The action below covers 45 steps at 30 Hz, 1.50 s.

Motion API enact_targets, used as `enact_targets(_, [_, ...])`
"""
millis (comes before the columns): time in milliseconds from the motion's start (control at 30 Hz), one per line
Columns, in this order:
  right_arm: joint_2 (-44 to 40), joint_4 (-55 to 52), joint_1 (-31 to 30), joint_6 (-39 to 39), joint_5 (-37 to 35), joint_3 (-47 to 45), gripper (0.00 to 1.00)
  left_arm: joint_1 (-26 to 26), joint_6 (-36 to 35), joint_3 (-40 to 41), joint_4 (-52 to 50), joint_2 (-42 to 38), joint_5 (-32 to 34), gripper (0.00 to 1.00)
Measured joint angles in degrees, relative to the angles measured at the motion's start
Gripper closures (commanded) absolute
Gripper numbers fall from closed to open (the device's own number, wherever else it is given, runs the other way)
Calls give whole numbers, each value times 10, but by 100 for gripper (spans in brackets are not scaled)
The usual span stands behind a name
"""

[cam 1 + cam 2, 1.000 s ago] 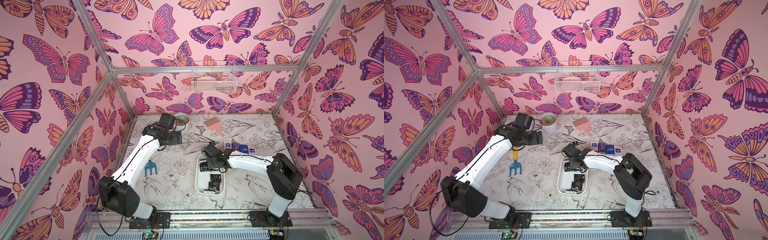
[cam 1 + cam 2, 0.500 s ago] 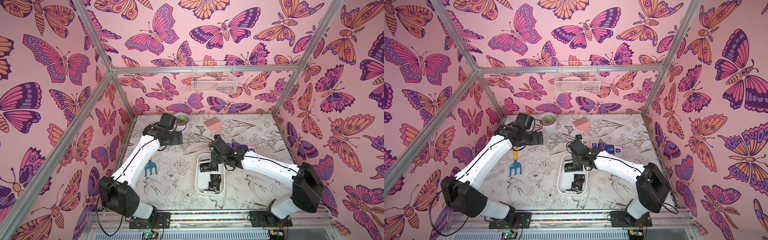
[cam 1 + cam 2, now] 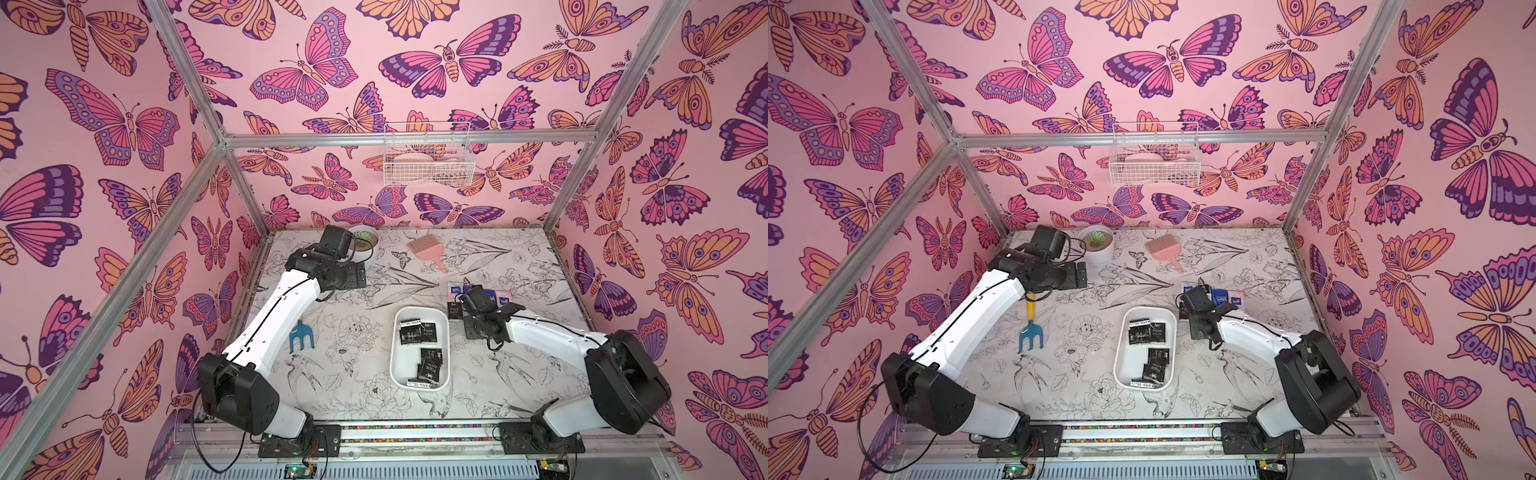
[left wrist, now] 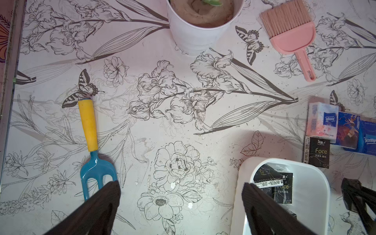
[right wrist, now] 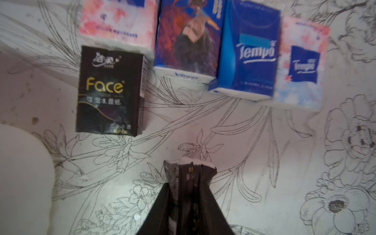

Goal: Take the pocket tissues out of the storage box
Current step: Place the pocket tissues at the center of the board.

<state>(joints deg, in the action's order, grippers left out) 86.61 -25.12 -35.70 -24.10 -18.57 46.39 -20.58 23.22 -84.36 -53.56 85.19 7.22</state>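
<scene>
With twelve o'clock at the back wall, the shallow white plastic storage box (image 3: pixel 422 311) lies nearest on the flower-printed worktop (image 3: pixel 353 395). Several black pocket tissues (image 3: pixel 430 363) lie loose inside it. At its three o'clock, just outside the wall, the right gripper (image 5: pixel 189 179) is clenched on one crumpled black packet (image 5: pixel 186 165) over bare worktop. At one o'clock a flat black "Face" packet (image 5: pixel 110 89) lies beside the box's far corner. Behind it runs a row of four blue and white-pink packets (image 5: pixel 250 55), side by side; the right wrist hides part of that row in both top views. At nine o'clock, well apart, lies a blue garden fork with a yellow handle (image 3: pixel 1030 332). At eleven o'clock the left gripper (image 4: pixel 181 189) hangs released, jaws wide. Farther off, a pink hand brush (image 3: pixel 424 251) lies at twelve and a round white plant pot (image 3: pixel 1096 249) stands at eleven. A white wire basket (image 3: pixel 428 166) hangs on the back wall.
</scene>
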Motion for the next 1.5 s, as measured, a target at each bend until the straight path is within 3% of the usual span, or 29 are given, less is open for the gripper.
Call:
enact_targets(200, [-2, 1, 0, 4, 14, 2, 44, -1, 0, -3, 0, 0, -1, 0])
enact_targets(300, [-30, -5, 6, 4, 26, 9, 40, -1, 0, -9, 0, 0, -2, 0])
enact_targets(533, [-96, 7, 69, 0, 79, -8, 49, -5, 0, -14, 0, 1, -4, 0])
enact_targets(733, [-81, 32, 89, -15, 125, -69, 56, -9, 0, -19, 0, 5, -4, 0])
enact_targets(933, [-42, 62, 90, -23, 137, -71, 63, -12, 0, -19, 0, 5, -4, 0])
enact_targets(1500, [71, 14, 95, 37, 129, 57, 63, -12, -1, -19, 0, 5, 2, 0])
